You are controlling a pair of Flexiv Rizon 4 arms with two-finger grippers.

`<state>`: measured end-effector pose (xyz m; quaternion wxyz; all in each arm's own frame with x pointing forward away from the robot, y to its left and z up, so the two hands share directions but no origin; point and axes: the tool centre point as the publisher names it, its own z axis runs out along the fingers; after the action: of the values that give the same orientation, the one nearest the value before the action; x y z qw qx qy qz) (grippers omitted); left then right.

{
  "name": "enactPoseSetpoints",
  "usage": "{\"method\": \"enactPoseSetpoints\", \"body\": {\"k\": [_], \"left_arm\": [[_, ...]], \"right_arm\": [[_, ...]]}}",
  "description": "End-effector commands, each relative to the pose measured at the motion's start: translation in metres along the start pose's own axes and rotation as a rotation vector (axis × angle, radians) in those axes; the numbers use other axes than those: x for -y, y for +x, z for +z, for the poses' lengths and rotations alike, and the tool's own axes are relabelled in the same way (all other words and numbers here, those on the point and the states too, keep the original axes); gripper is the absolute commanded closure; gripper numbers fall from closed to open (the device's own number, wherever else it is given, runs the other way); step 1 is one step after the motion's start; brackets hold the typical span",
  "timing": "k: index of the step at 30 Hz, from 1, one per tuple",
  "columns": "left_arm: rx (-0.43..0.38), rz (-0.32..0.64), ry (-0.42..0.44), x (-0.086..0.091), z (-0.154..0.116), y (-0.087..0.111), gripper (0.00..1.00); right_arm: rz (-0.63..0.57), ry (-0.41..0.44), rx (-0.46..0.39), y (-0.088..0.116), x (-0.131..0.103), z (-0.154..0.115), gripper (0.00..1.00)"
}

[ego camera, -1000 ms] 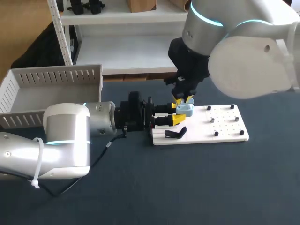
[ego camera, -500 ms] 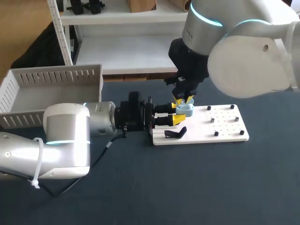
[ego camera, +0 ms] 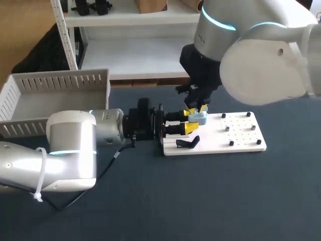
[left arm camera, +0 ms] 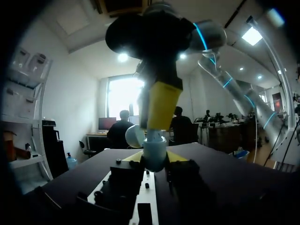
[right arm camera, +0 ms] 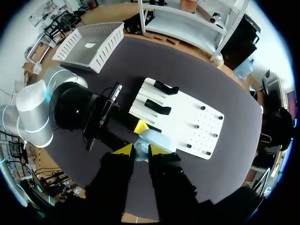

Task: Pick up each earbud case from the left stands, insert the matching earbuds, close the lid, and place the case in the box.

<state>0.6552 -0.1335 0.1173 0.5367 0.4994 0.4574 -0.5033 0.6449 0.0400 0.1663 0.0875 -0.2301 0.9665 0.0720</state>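
A light blue earbud case (ego camera: 199, 118) hangs just above the left end of the white board (ego camera: 241, 136). My left gripper (ego camera: 189, 121) comes in level from the left and is shut on the case body (left arm camera: 154, 158) from both sides. The right gripper (ego camera: 196, 108) points straight down onto the top of the case. Its yellow tips (right arm camera: 123, 149) close on a light blue part. In the right wrist view the case (right arm camera: 152, 139) lies just ahead of the right gripper (right arm camera: 141, 150). A pale round lid (left arm camera: 135, 136) shows beside the right finger (left arm camera: 161, 105). No earbud is clearly visible.
Two black stands (right arm camera: 166, 87) (right arm camera: 157, 107) sit on the board's left end, one seen as (ego camera: 188, 143). Small dark pegs (ego camera: 231, 143) dot the board's right half. The grey slatted box (ego camera: 55, 83) stands at the table's far left.
The right arm's elbow has edged slightly left. Both grippers and the case stay where they were.
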Motion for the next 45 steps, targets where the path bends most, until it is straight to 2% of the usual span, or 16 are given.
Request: {"method": "enactPoseSetpoints", "body": {"k": [1,3,4,5,6,9,12,17,21,23,24,28,33,45], "left_arm": [[0.004,0.003,0.0,0.0,-0.001,0.001,1.0],[0.004,0.003,0.0,0.0,-0.001,0.001,1.0],[0.004,0.003,0.0,0.0,-0.001,0.001,1.0],[0.004,0.003,0.0,0.0,-0.001,0.001,1.0],[0.004,0.003,0.0,0.0,-0.001,0.001,1.0],[0.004,0.003,0.0,0.0,-0.001,0.001,1.0],[0.004,0.003,0.0,0.0,-0.001,0.001,1.0],[0.004,0.003,0.0,0.0,-0.001,0.001,1.0],[0.004,0.003,0.0,0.0,-0.001,0.001,1.0],[0.004,0.003,0.0,0.0,-0.001,0.001,1.0],[0.004,0.003,0.0,0.0,-0.001,0.001,1.0],[0.004,0.003,0.0,0.0,-0.001,0.001,1.0],[0.004,0.003,0.0,0.0,-0.001,0.001,1.0],[0.004,0.003,0.0,0.0,-0.001,0.001,1.0]], "right_arm": [[-0.003,0.003,-0.012,-0.004,0.0,0.001,1.0],[-0.007,0.005,-0.017,-0.003,0.0,0.001,1.0],[-0.007,0.006,-0.017,-0.003,0.0,0.001,0.94],[-0.008,0.006,-0.018,-0.003,0.0,0.001,0.84],[-0.008,0.006,-0.018,-0.003,0.0,0.001,0.67],[-0.011,0.004,-0.017,-0.002,0.0,-0.003,0.44],[-0.018,-0.001,-0.006,0.001,-0.002,-0.011,0.31],[0.014,-0.037,0.02,-0.002,0.005,-0.03,0.18],[0.102,-0.046,0.056,-0.018,0.024,-0.041,0.13],[0.163,-0.045,0.068,-0.029,0.036,-0.041,0.08],[0.2,-0.036,0.067,-0.035,0.042,-0.039,0.01],[0.281,0.004,0.058,-0.05,0.063,-0.026,0.0],[0.324,0.019,0.035,-0.055,0.077,-0.012,0.0],[0.34,0.057,-0.047,-0.034,0.09,0.006,0.0]]}}
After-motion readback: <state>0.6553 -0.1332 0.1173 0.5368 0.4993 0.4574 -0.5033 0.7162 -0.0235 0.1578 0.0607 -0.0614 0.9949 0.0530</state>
